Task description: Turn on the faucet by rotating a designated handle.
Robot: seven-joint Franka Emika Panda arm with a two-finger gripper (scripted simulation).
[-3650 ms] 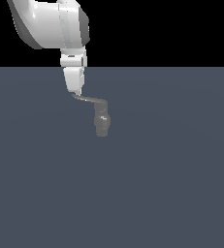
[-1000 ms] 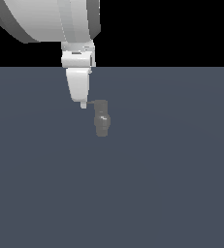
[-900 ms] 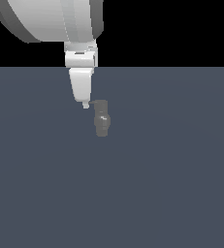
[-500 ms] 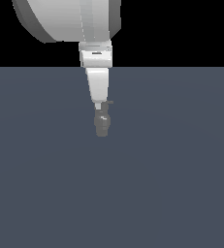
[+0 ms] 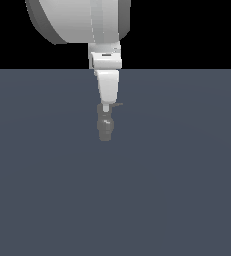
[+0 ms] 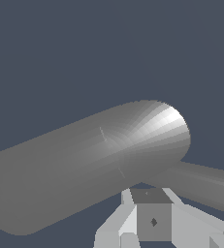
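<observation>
Your gripper (image 5: 106, 107) sits atop faucet (image 5: 105, 128), hiding most of handle (image 5: 117, 105); finger state unreadable; bare grey floor (image 5: 187, 190) around.

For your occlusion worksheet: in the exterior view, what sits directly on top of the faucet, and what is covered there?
The white gripper stands over the faucet top. Only the handle tip pokes out on the exterior view's right; the rest, and any contact, is covered.

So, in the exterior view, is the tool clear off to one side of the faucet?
No, the tool sits directly above the faucet.
</observation>
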